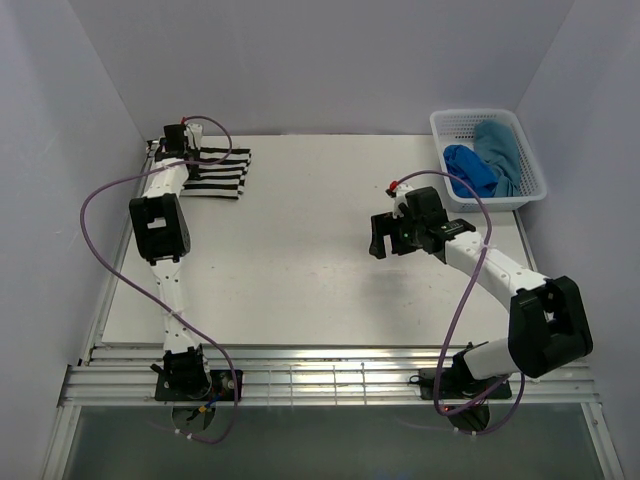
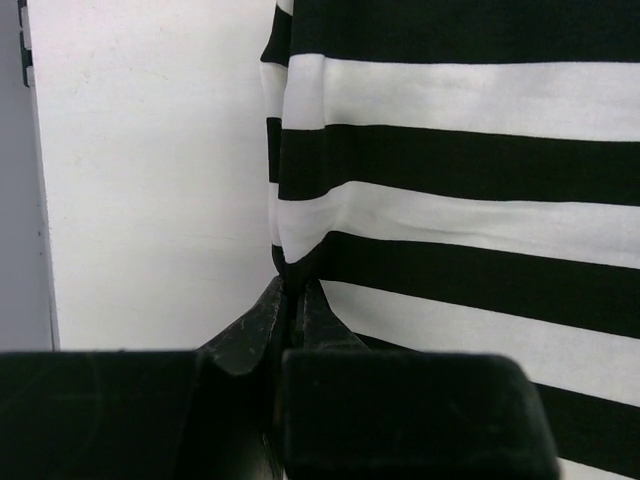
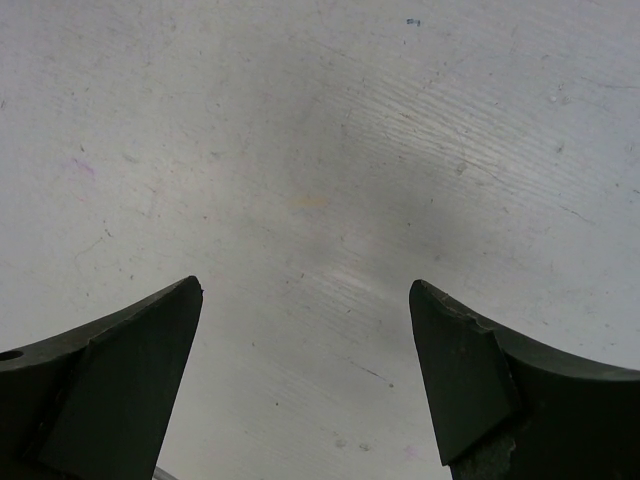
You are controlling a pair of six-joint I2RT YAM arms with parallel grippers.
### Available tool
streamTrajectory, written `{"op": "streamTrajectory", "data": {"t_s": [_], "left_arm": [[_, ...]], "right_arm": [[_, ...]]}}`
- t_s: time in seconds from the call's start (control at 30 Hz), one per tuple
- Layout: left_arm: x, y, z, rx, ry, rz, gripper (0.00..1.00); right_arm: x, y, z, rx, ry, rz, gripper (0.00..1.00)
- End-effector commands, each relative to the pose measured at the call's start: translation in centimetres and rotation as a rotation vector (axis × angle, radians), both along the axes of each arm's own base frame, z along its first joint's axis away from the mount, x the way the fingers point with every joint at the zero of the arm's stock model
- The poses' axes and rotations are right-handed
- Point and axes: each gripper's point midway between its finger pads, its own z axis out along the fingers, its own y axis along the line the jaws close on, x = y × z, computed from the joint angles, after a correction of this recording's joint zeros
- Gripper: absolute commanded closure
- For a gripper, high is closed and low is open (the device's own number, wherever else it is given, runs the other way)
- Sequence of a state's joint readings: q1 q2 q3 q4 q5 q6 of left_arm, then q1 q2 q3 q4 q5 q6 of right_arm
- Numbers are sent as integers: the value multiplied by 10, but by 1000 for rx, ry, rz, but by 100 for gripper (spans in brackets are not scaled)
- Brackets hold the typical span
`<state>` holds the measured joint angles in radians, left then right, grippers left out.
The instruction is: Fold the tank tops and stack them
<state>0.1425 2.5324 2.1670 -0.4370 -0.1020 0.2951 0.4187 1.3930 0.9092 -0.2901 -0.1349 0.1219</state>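
So the striped tank top lies flat at the far-left corner of the table, looks folded. The royal blue top and the teal top sit bunched together in the white mesh basket at the far-right corner. The table is plain white, a bit scuffed up close, with pale grey walls on three sides.

The left gripper is clenched right at the striped top's left edge, and the hem seems to run in between the fingertips. The right gripper is spread wide over bare table near the right side, holding nothing.

The left arm hides part of the striped top from above, and the wrist view cuts it off on the right.
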Motion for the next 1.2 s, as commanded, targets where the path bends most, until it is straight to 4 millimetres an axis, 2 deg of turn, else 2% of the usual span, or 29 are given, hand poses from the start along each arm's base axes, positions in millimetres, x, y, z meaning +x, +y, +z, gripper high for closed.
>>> {"op": "streamTrajectory", "data": {"t_s": [0.0,0.17,0.33,0.37,0.4,0.43,0.47,0.57,0.6,0.63,0.67,0.7,0.73,0.77,0.8,0.87,0.9,0.93,0.97,1.0,1.03,1.1,1.13,1.17], "left_arm": [[2,31,20,58,-26,5,100],[-1,61,21,80,-39,60,100],[4,75,12,98,-66,123,100],[8,78,15,105,-85,147,100],[14,83,27,113,-121,168,100],[16,85,28,116,-131,184,98],[18,92,33,140,-156,215,79],[19,96,52,161,-193,238,59],[19,97,57,160,-201,238,36],[19,96,62,154,-208,240,29],[20,95,79,151,-237,244,24],[20,94,88,147,-251,247,17],[19,93,97,143,-264,252,2],[18,90,107,131,-280,264,2],[15,89,131,131,-316,273,2],[11,78,153,130,-337,272,2],[5,74,182,146,-375,288,2],[1,68,195,158,-389,288,2],[-1,54,204,165,-395,277,2],[-6,49,219,181,-412,293,2],[-14,34,250,180,-460,290,2],[-24,18,269,141,-497,308,2],[-34,-1,290,101,-515,269,2],[-40,-10,298,68,-523,260,2]], "right_arm": [[14,0,10,-6,-28,-8,10],[19,6,6,-1,7,-1,10],[26,12,-2,4,34,5,10],[27,14,-2,7,33,9,10],[28,15,-7,4,42,13,10],[30,15,-9,-2,43,11,10],[32,15,-9,-3,43,8,10],[35,16,-11,-8,44,4,10],[38,17,-7,-2,36,1,10],[38,18,-5,1,32,4,10],[40,17,-2,2,26,2,10],[42,18,2,3,15,-1,10],[47,17,10,2,-9,-14,10],[49,17,14,2,-21,-17,10],[52,17,23,8,-43,-23,10],[64,13,43,0,-102,-55,10],[69,10,54,-8,-136,-75,10],[83,-1,71,-44,-196,-144,10],[90,-9,81,-61,-223,-183,10],[95,-21,86,-85,-227,-231,10],[108,-34,105,-97,-268,-314,10],[118,-62,113,-122,-261,-406,10],[123,-77,118,-144,-265,-461,10],[131,-87,134,-145,-287,-499,10]]}}
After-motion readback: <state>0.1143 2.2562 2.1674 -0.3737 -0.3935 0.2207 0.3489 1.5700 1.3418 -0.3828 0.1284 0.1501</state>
